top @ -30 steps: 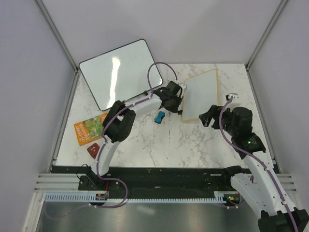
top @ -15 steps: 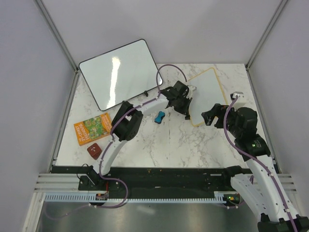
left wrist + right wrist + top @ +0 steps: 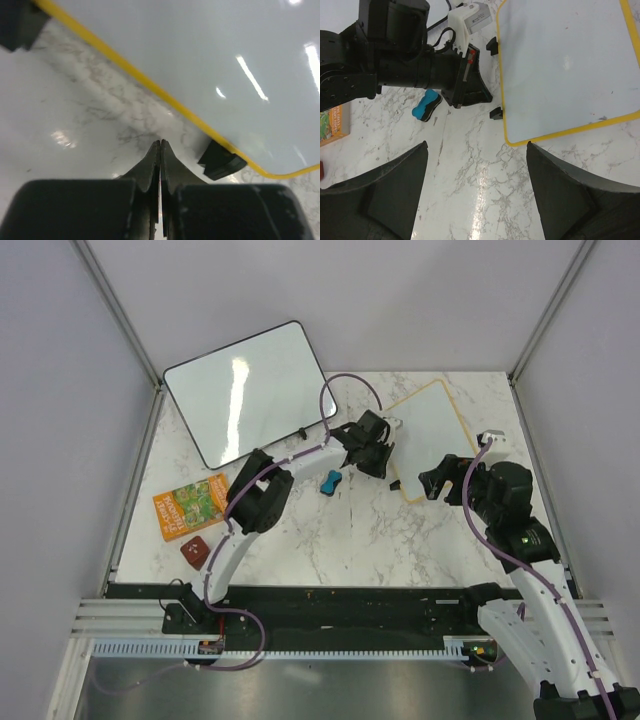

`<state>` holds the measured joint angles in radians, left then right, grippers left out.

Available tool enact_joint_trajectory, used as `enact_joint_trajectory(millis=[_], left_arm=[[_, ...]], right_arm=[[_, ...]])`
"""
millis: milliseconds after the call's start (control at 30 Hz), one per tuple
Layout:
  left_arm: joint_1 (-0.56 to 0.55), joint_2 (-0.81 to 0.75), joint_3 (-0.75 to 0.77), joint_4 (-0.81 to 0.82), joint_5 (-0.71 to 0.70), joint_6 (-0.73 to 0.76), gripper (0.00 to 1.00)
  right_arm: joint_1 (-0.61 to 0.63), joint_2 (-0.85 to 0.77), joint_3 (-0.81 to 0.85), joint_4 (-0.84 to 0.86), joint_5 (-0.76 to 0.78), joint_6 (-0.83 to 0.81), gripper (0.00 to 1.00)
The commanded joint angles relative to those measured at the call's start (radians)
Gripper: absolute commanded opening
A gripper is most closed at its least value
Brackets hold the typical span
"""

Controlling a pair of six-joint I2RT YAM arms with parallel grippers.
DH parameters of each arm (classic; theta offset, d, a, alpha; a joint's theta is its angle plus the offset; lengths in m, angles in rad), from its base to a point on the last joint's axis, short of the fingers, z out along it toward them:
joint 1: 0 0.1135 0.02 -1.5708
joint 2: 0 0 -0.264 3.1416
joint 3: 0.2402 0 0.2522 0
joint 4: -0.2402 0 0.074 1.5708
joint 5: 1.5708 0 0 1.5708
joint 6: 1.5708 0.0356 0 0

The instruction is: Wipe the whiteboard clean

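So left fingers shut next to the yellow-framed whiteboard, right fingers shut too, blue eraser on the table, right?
One slip: the right fingers are open, per the right wrist view. The left fingers are shut next to the whiteboard, and the blue eraser is on the table.

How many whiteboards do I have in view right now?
2. The small yellow-framed whiteboard lies flat toward the right rear. The larger black-framed board is at the rear left corner. No other board shows in any view.
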<state>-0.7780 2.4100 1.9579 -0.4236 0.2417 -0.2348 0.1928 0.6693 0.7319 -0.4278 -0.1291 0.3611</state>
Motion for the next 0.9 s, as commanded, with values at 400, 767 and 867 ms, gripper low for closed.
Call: enact_joint_trajectory(millis=[400, 767, 867], left_arm=[[0.049, -0.765, -0.848, 0.517, -0.096, 0.045, 0.95], [0.075, -1.205, -1.213, 0.549, -0.222, -0.063, 0.99], [0.075, -1.328, -1.304, 0.597, -0.226, -0.055, 0.99]], right_arm=[[0.002, 0.010, -0.065, 0.090, -0.079, -0.010, 0.91], [0.003, 0.021, -0.091, 0.116, -0.054, -0.010, 0.98], [0.002, 0.035, -0.085, 0.116, -0.026, -0.016, 0.98]])
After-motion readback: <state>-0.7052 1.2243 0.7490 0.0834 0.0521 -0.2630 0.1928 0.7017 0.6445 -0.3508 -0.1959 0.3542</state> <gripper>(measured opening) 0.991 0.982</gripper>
